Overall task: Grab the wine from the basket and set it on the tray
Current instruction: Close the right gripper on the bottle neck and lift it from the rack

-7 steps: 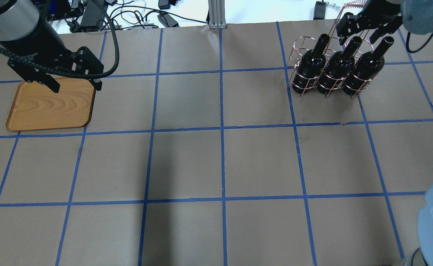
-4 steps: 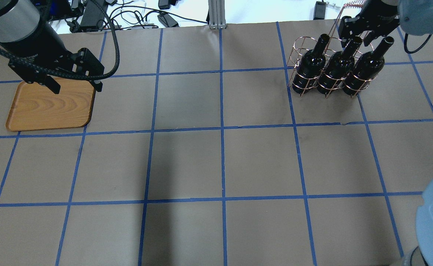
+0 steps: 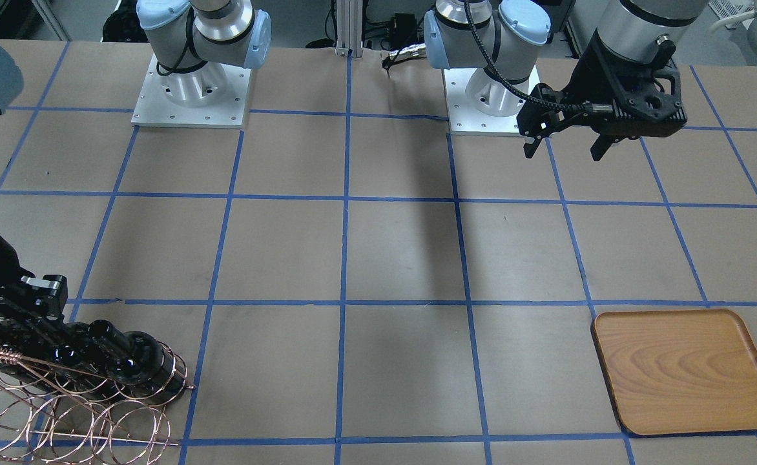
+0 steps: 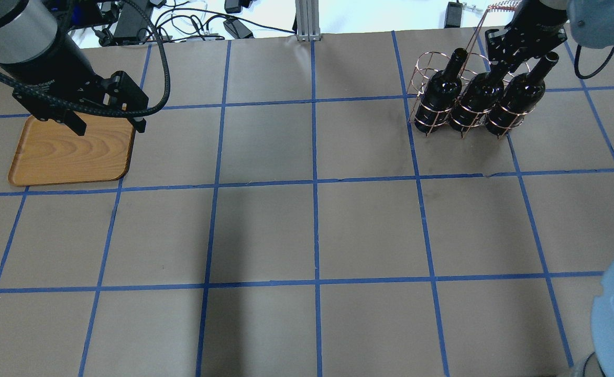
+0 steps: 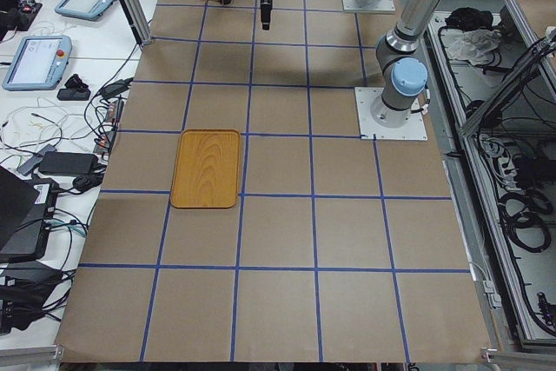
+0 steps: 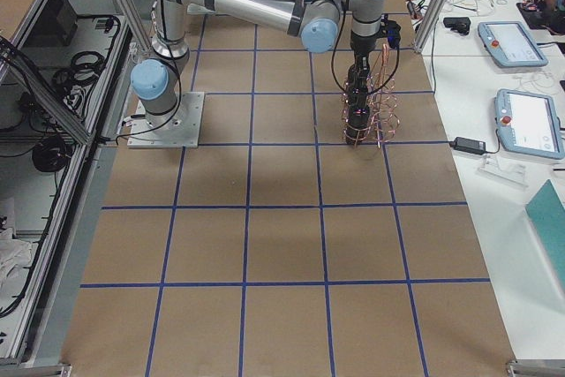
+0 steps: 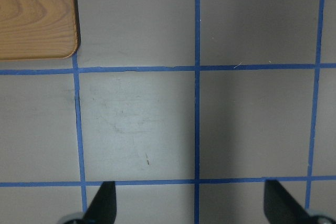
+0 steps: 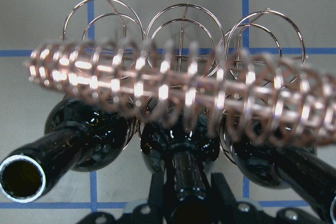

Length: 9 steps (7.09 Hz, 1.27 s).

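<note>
We log three wine bottles (image 4: 477,97) side by side in the basket (image 4: 421,68), robot-side row, at the table's (image 4: 312,225) right; tray (image 4: 71,157) well apart at its left

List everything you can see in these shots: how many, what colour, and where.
wine bottles: three, glossy near-black, upright in the basket's row nearer the robot, at the table's far right in the overhead view.
basket: one, copper wire, holding the bottles; its other rings are empty.
tray: one, light-brown wood, bare, at the far left.
table: one, brown paper with a blue tape grid.
teach pendants: two, grey with blue edges, on the white bench beside the table.
left gripper: one, black, open, raised above the table near the tray.
right gripper: one, black, fingers flanking the middle bottle's neck, gripping it.
</note>
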### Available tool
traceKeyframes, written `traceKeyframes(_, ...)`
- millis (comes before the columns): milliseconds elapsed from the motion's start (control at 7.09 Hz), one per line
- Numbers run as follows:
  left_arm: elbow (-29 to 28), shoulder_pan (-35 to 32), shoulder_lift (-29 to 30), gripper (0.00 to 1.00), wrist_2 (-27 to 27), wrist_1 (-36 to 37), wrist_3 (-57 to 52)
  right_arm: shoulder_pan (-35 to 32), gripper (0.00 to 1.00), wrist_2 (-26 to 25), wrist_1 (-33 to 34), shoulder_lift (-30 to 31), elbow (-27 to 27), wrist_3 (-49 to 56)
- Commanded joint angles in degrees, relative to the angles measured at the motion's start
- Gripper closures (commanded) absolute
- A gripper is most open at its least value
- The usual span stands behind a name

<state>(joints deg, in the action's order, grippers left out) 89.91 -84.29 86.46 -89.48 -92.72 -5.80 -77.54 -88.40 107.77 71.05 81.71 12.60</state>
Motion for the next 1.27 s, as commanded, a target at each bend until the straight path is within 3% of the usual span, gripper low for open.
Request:
traceKeyframes(0,0.00,0.00,-0.07,0.00,0.00,0.00,0.00,-0.15,1.00,0.24,-1.59,0.05,-0.59,0.06)
traceKeyframes(564,0.00,0.09,-0.07,0.00,0.00,0.00,0.00,-0.15,1.00,-0.19,-5.73,0.14,-4.54,1.81)
traceKeyframes(1129,0.00,0.00,-0.33,0.00,-0.08,0.09,-0.70,-0.24,1.00,-0.64,-14.69,2.85,-10.52,4.18)
